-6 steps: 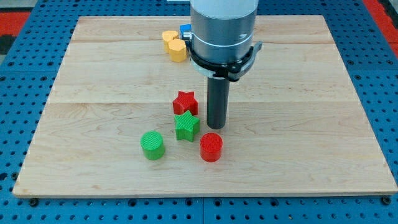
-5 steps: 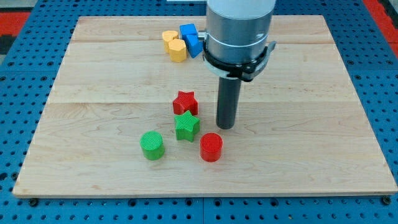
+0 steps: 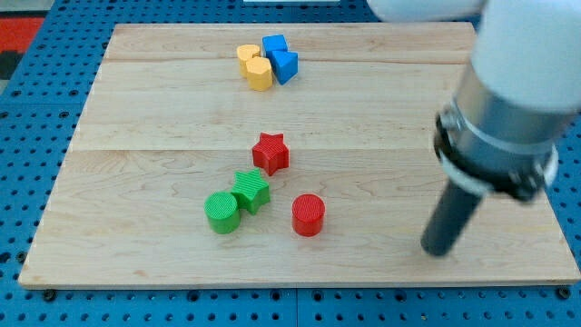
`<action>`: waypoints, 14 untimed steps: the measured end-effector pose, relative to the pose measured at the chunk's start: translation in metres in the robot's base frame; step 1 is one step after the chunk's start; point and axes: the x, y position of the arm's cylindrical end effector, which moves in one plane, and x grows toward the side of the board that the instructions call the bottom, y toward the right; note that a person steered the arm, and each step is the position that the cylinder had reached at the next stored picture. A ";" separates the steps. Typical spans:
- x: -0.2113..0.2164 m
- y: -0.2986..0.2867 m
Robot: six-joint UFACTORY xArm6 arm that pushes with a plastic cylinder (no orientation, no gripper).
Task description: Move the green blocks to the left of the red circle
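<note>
The red circle [image 3: 309, 215] stands on the wooden board [image 3: 163, 118] below its middle. The green star [image 3: 251, 191] lies just left of it and touches the green circle [image 3: 221, 213] further left. A red star [image 3: 270, 153] sits above them. My tip [image 3: 438, 252] is far off to the view's right, near the board's bottom right, well apart from all blocks. The arm is blurred.
At the view's top a yellow block [image 3: 255, 66] and a blue block [image 3: 279, 57] sit clustered together. The board's edges meet a blue pegboard surface [image 3: 27, 136] all round.
The green star has shifted left and down, now touching the green circle. My tip has swept from beside the stars far to the view's right and lower.
</note>
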 end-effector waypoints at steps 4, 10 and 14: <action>-0.019 -0.260; -0.114 -0.180; -0.136 -0.195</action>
